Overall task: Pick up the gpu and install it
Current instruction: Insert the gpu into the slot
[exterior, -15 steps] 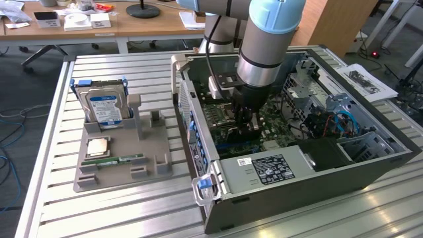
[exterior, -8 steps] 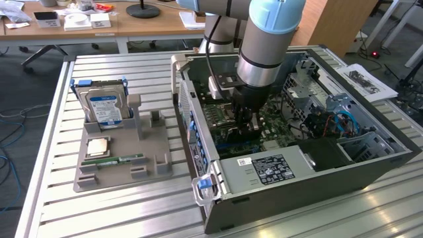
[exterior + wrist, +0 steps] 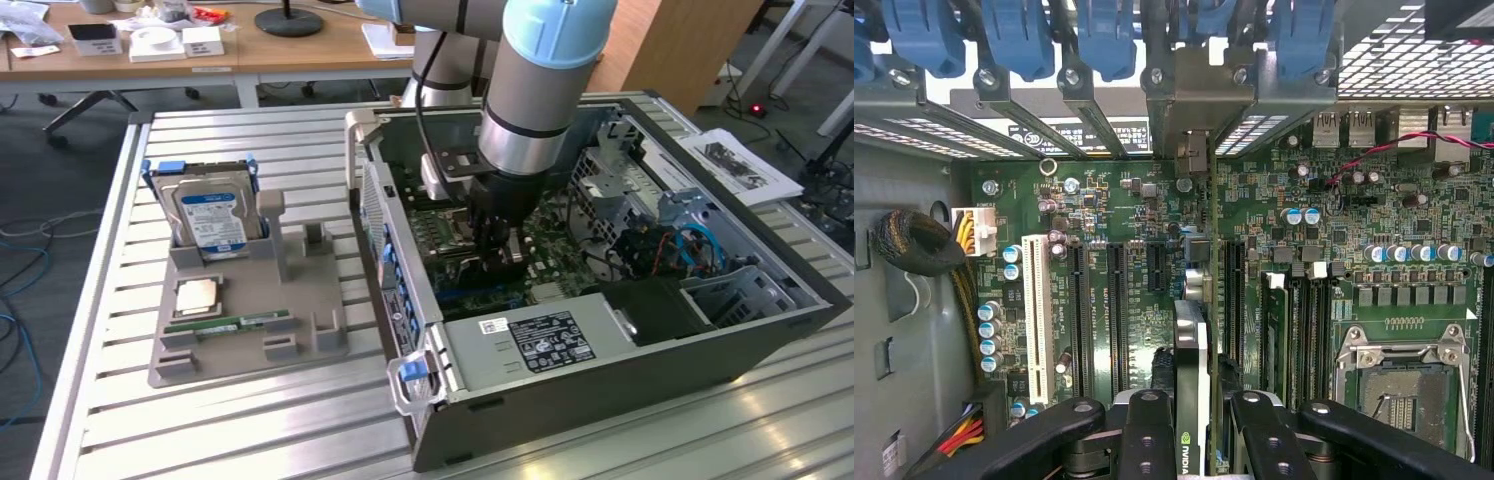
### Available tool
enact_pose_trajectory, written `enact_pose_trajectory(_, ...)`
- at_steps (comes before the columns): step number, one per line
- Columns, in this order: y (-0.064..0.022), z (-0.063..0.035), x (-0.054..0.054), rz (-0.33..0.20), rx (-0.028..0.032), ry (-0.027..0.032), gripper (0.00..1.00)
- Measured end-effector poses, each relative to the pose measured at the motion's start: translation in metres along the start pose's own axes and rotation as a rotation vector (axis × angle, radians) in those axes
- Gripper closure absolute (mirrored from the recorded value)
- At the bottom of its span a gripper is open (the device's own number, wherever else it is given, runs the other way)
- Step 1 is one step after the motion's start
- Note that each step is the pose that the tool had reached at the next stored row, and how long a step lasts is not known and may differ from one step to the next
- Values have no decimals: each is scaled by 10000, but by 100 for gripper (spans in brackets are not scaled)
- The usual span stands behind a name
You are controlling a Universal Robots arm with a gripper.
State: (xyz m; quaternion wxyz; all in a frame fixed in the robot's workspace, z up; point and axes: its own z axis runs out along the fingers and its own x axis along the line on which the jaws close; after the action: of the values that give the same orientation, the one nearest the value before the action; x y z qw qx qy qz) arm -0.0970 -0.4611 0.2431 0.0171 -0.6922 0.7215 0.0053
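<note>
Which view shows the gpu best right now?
The wrist view. The gpu stands edge-on between the tool fingers, over the motherboard slots, its bracket at the case's rear openings. In the exterior view the arm reaches into the case and the tool covers most of the card.

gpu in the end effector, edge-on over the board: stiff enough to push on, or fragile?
The gpu looks like a thin rigid card, so probably stiff along its length and light. Held on edge in the end effector, it may tilt sideways if pushed off-line. Bare parts on the motherboard around it suggest both are fragile under side load.
</note>
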Motion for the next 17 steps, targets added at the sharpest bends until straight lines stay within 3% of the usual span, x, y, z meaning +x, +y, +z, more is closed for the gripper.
enact_pose_trajectory(7, 0, 1, -1, 1, 0, -4, 73)
enact_pose_trajectory(8, 1, 11, -3, 4, 8, -32, 73)
enact_pose_trajectory(14, 0, 1, 0, 1, 1, -1, 48)
enact_pose_trajectory(17, 0, 1, 0, 0, 1, -1, 48)
